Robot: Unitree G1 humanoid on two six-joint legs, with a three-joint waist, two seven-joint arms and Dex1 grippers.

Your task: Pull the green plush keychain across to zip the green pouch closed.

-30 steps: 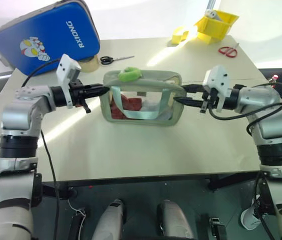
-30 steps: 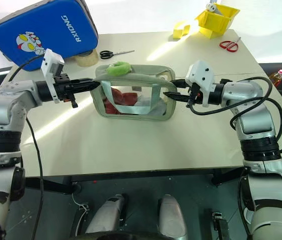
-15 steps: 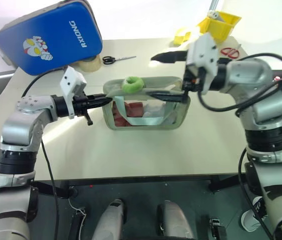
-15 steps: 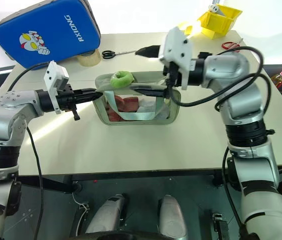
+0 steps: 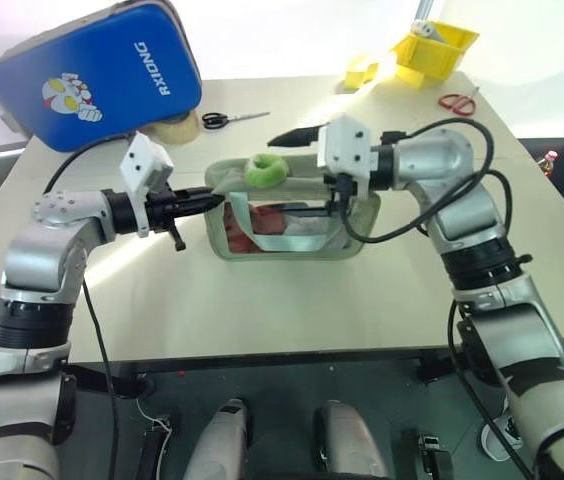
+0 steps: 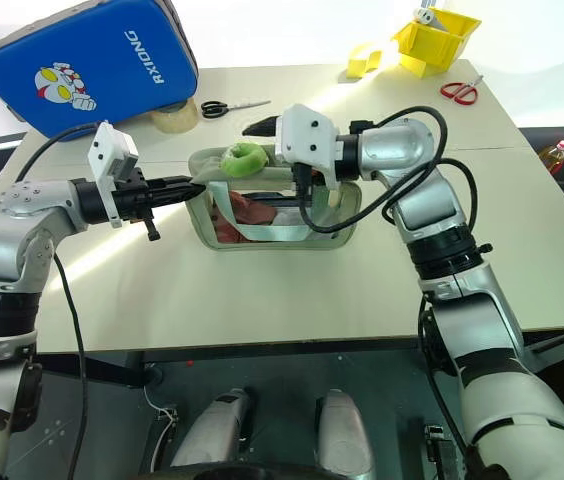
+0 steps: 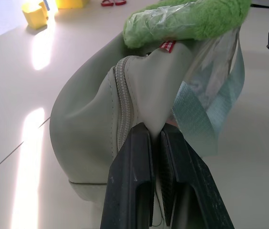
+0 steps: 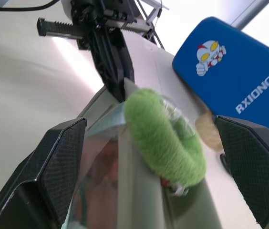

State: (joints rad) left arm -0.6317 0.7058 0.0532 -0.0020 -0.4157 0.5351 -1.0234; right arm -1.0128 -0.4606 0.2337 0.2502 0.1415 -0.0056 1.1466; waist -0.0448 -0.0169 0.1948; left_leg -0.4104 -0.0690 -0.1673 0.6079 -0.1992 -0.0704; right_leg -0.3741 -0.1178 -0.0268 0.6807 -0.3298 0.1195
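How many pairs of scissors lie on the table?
2: black-handled metal scissors lie at the far edge beside the big blue printed case; red-handled scissors lie near the yellow plastic bin. Others may be hidden.

Left pincer (image 6: 194, 181) pinching green pouch (image 6: 272, 232) end; right pincer (image 6: 267, 165) apparently spread around green plush keychain (image 6: 244, 157).

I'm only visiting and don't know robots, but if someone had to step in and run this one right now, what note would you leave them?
Left gripper: jaws shut on the left end of the green pouch, holding it steady on the table.
Right gripper: jaws wide open on either side of the green plush keychain, not gripping yet.
Keychain sits on top of the pouch, near its left end.
Done: pouch held, right gripper lined up.
Left: close on the keychain and pull it across to zip the pouch shut.
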